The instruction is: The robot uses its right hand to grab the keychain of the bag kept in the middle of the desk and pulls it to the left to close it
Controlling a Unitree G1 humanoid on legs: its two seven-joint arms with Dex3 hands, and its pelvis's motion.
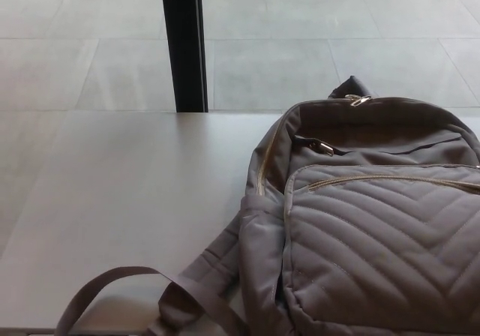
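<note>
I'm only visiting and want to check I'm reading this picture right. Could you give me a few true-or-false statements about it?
1. A grey backpack lies on the desk. True.
2. A robot hand is gripping the backpack. False: no hand is in view.
3. The backpack's front pocket has quilted V-shaped stitching. True.
4. The backpack lies at the picture's left side. False: it lies at the right.
5. A strap loops out towards the lower left. True.
</note>
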